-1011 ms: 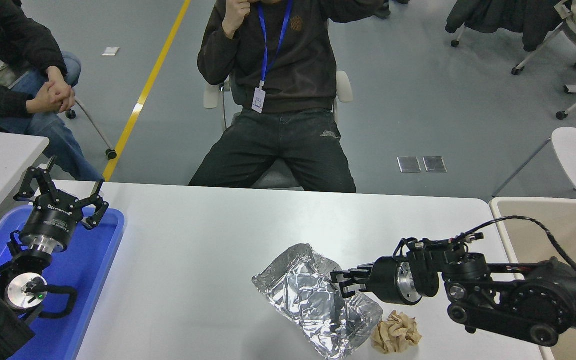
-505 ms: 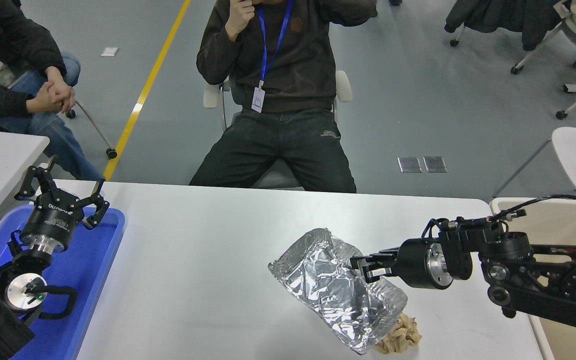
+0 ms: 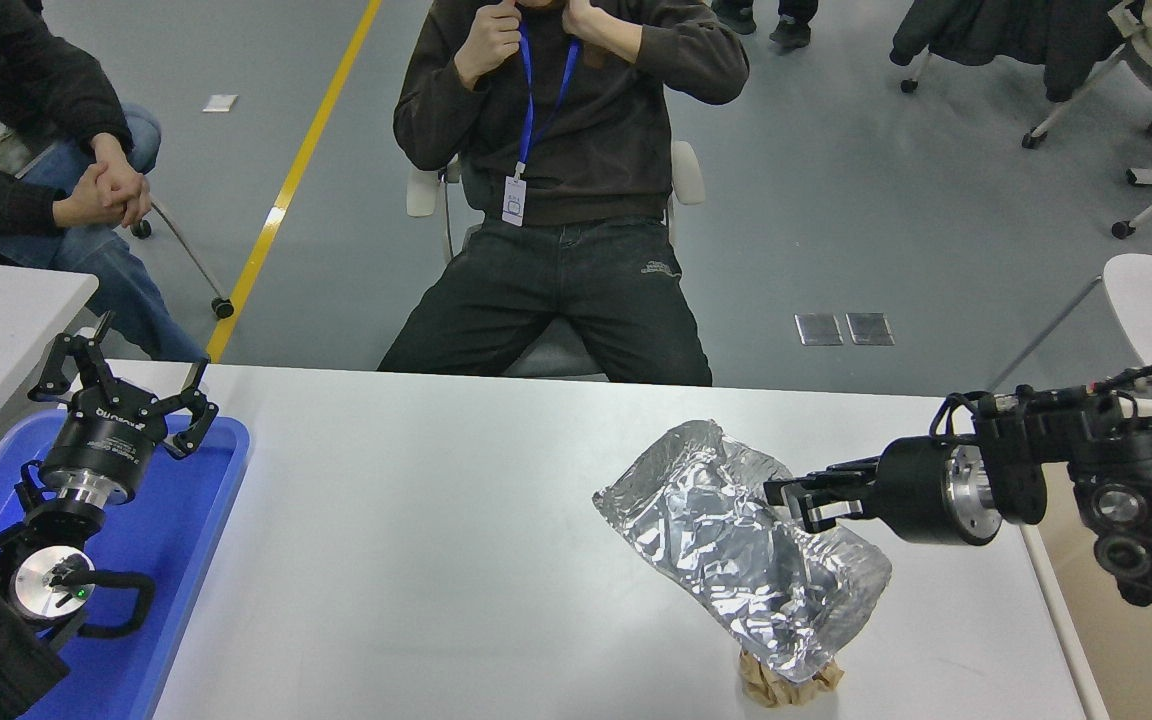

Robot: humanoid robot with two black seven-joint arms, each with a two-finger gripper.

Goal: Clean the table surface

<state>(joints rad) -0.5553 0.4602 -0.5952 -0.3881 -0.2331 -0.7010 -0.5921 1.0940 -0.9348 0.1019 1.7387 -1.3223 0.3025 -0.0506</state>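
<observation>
Nearest the camera, a crumpled brown paper wad (image 3: 786, 688) sits at the front edge of the table surface (image 3: 416, 540), partly hidden under the low end of a crinkled foil sheet (image 3: 736, 545). The tabletop fills the lower half of the view, flat and fixed, its long axis running left to right; it looks hard and smooth, so litter should slide off it easily, and it needs no grasping itself. The right gripper (image 3: 791, 498) has its fingers pinched closed on the foil's right edge and carries it clear of the table; the foil, thin and light, probably dents readily, and hangs slanting from upper left to lower right. At lower left, the left gripper (image 3: 121, 385) is parked, fingers spread, above a blue tray (image 3: 206, 520). Beyond the far edge sits a person (image 3: 561, 190).
</observation>
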